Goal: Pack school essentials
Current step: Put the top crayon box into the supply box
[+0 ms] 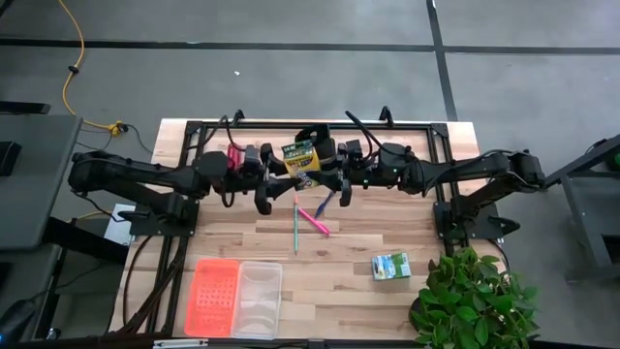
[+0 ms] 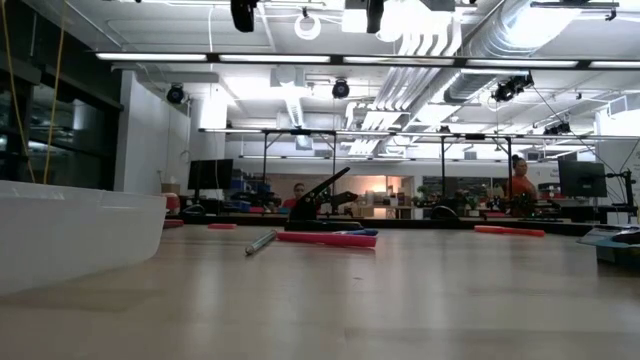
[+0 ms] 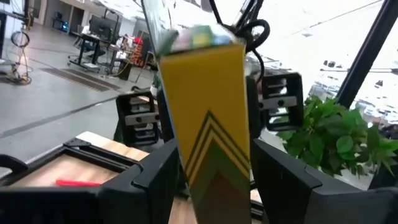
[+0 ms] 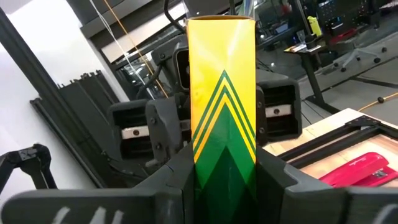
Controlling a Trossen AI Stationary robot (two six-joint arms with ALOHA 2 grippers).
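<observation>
Crayon box [image 1: 299, 156], yellow-green, is lifted above the back of the bench [image 1: 349, 281], gripped from one side: the left end effector [image 1: 282, 168] has one end between its still part-open fingers [image 3: 155, 177], and the right end effector [image 1: 320, 163] clamps the other. Below it on the bench lie a green pencil [image 1: 295, 225], a pink pen [image 1: 313, 220] and a blue pen [image 1: 324, 204]. A small green-and-white box [image 1: 390, 265] sits near a potted plant [image 1: 475, 301]. An orange tray [image 1: 212, 296] and a clear tray [image 1: 259, 298] rest at the front edge.
</observation>
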